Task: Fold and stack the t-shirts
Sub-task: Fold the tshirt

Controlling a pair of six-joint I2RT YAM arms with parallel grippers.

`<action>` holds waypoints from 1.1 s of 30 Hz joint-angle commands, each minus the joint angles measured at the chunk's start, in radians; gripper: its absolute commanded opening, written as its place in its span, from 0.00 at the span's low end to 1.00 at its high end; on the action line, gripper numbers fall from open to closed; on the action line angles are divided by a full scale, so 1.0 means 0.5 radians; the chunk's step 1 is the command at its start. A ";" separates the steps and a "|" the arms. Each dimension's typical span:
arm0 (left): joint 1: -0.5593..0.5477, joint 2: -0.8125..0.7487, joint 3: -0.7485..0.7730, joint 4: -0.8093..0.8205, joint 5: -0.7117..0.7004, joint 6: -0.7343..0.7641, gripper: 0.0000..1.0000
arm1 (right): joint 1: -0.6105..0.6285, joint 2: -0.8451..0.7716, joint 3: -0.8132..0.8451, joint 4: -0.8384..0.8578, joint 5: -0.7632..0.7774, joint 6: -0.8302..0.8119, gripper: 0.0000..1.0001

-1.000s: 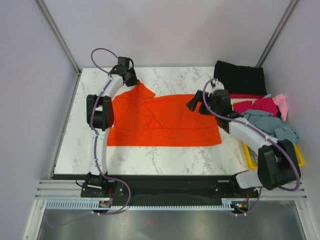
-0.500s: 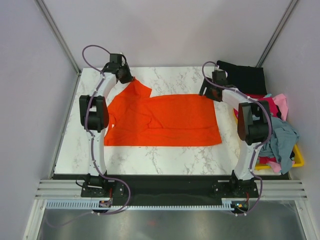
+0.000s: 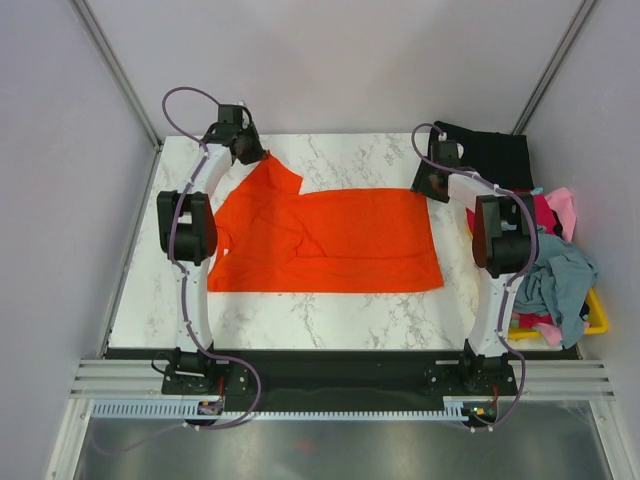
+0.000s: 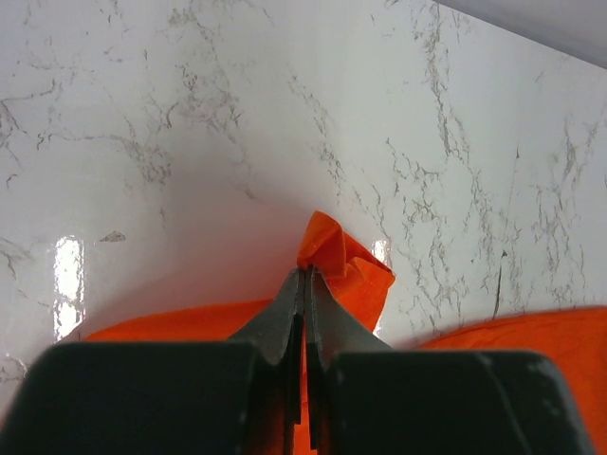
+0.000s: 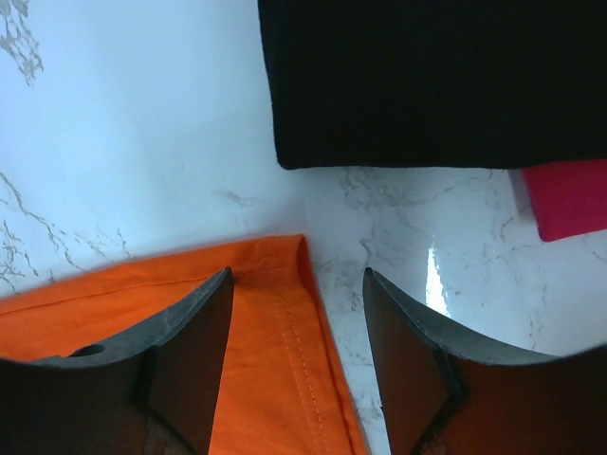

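Note:
The bright orange t-shirt [image 3: 330,240] lies spread across the marble table. My left gripper [image 3: 250,150] is at the back left, shut on a bunched corner of the orange t-shirt [image 4: 346,261]; in the left wrist view the left gripper [image 4: 305,273] has its jaws pressed together on the cloth. My right gripper [image 3: 432,183] hangs at the shirt's far right corner. In the right wrist view the right gripper [image 5: 298,275] is open, its jaws either side of the orange t-shirt's hem edge [image 5: 256,379]. A folded black t-shirt [image 3: 485,155] [image 5: 436,76] lies just beyond.
A yellow bin [image 3: 597,318] stands at the right edge, holding a heap with a grey-blue t-shirt [image 3: 560,275], a pink one [image 3: 563,205] and a red one [image 3: 545,215] [image 5: 569,199]. Grey walls close in the table at the back and sides.
My right arm has swung from the shirt's right middle out to its far right corner, and its jaws have narrowed. My left gripper has pulled its corner slightly further back and left.

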 commanded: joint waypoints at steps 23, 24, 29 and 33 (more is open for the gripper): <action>0.017 -0.133 0.120 0.038 0.059 0.142 0.02 | -0.022 0.070 0.143 0.103 -0.067 0.015 0.01; 0.026 -0.139 0.132 0.035 0.059 0.145 0.02 | -0.023 0.073 0.159 0.100 -0.064 0.012 0.00; 0.038 -0.194 0.148 0.001 0.108 0.173 0.02 | -0.029 0.064 0.211 0.075 -0.113 -0.031 0.00; 0.038 -0.310 0.096 -0.039 0.080 0.210 0.02 | -0.029 0.008 0.187 0.075 -0.116 -0.046 0.00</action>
